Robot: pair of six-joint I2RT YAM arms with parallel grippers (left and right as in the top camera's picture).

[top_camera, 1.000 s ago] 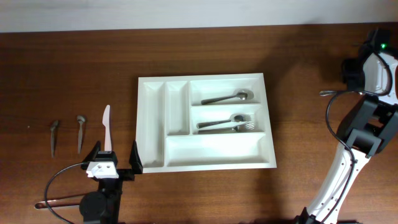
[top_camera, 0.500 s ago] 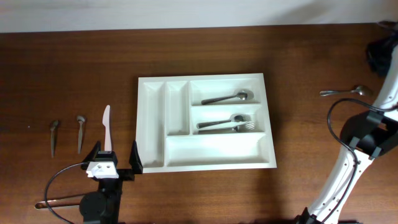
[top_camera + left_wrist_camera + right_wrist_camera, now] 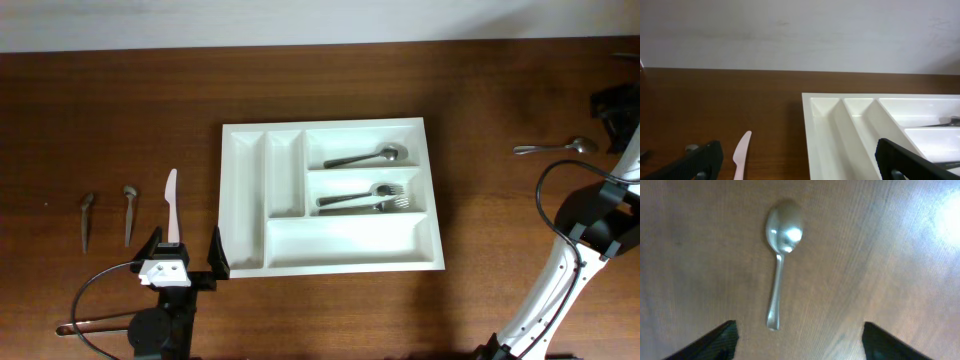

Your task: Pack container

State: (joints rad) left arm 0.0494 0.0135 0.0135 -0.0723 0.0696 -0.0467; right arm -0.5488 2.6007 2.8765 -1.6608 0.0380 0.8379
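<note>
The white container (image 3: pixel 340 245) lies mid-table with a spoon (image 3: pixel 365 156) in its top wide compartment and forks (image 3: pixel 365 198) in the middle one. Its long bottom compartment and two narrow ones are bare. My left gripper (image 3: pixel 185 252) hovers open off the container's lower-left corner, straddling the handle of a white plastic knife (image 3: pixel 172 205). In the left wrist view the knife (image 3: pixel 741 155) lies left of the container (image 3: pixel 840 130). My right gripper (image 3: pixel 800 349) is open above a metal spoon (image 3: pixel 778 255) lying on the table, its handle end just ahead of the fingers, nothing gripped.
Two small dark-handled spoons (image 3: pixel 86 220) (image 3: pixel 129 212) lie at the far left. Another metal utensil (image 3: pixel 95 324) sits at the bottom left beside the left arm's cable. The loose spoon (image 3: pixel 550 147) lies right of the container, and the right arm (image 3: pixel 575 270) rises along the right edge.
The right arm rose above the loose spoon and shifted slightly right in the overhead view, and its jaws opened. The spoon stayed put. The left arm has not moved.
</note>
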